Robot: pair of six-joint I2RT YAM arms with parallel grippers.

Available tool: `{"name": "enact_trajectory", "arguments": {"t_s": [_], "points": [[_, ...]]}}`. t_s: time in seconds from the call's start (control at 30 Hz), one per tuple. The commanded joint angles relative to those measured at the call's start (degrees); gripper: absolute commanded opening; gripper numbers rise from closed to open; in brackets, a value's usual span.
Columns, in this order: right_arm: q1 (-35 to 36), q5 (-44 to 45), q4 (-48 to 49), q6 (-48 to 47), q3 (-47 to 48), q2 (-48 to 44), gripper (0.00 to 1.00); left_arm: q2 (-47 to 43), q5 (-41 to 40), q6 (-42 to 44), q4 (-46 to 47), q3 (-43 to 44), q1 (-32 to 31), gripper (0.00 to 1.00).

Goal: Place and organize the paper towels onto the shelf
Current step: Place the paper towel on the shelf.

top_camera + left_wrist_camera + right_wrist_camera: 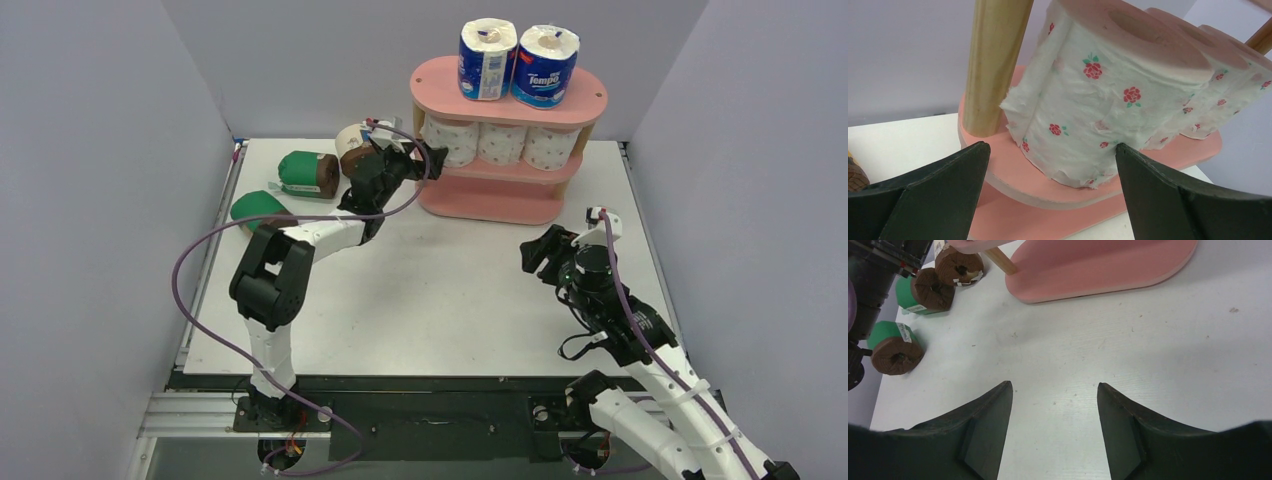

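The pink shelf [590, 100] stands at the back of the table. Two blue-white paper towels [487, 58] stand on its top board. Three white rolls with pink dots [500, 143] fill the middle tier. My left gripper [420, 158] is open at the left end of that tier. Its fingertips flank the front of the leftmost dotted roll [1108, 95] without closing on it. Two green-wrapped brown rolls [308, 172] [258, 210] and a cream-wrapped one [352, 145] lie on the table left of the shelf. My right gripper [535, 255] hovers open and empty over the table [1058, 350].
A wooden post [995, 60] stands just left of the dotted roll at the tier's end. The shelf's bottom board [1098, 265] holds nothing that I can see. Grey walls close the table on three sides. The left arm's purple cable [200, 250] loops over the left part of the table.
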Motion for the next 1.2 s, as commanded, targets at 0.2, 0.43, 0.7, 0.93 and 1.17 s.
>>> {"name": "enact_trajectory", "arguments": {"t_s": [0.2,0.43,0.7,0.93,1.17], "points": [[0.6,0.8,3.8,-0.6,-5.3,-6.0,0.58,2.0,-0.9,0.6,-0.9,4.9,1.2,0.97],[0.7,2.5,3.5,-0.3,-6.8,-9.0,0.58,3.2,-0.8,0.6,-1.2,6.1,1.6,0.97],[0.6,5.3,1.6,0.1,-6.3,-9.6,0.56,4.5,-0.4,0.5,-2.0,7.8,1.6,0.97],[0.6,10.2,0.7,0.8,-6.6,-14.6,0.56,4.8,-0.5,0.6,-2.0,8.1,1.6,0.97],[0.7,11.6,0.7,0.8,-7.4,-16.9,0.58,4.7,-0.5,0.6,-1.9,8.0,1.7,0.97]]}}
